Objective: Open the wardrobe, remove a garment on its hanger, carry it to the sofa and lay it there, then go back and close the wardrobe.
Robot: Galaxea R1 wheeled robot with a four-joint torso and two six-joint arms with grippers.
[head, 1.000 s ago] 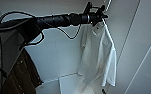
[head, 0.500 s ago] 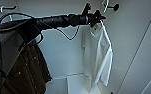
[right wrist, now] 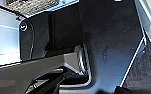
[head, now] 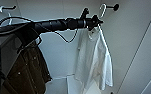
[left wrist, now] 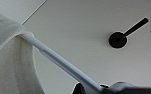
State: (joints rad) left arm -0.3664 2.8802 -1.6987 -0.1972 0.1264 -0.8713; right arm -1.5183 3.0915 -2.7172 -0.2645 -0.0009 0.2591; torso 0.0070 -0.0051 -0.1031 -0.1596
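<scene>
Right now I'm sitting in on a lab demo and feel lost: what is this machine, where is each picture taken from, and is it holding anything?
It is a wheeled robot with two arms. The head view looks into the open white wardrobe. The left arm reaches in, its pincer at the top of the white shirt, near the hanger, now off the black hook. A dark jacket hangs beside it. The left wrist view shows the hanger's arm up close. The right wrist view mostly shows the robot's own dark parts. The pincer grips the hanger.

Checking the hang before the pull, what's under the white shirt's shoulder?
In the left wrist view, the hanger's white arm runs under the shirt's shoulder fabric. Its far end is covered by the cloth. Behind it, a black hook sits on the wardrobe wall.
</scene>
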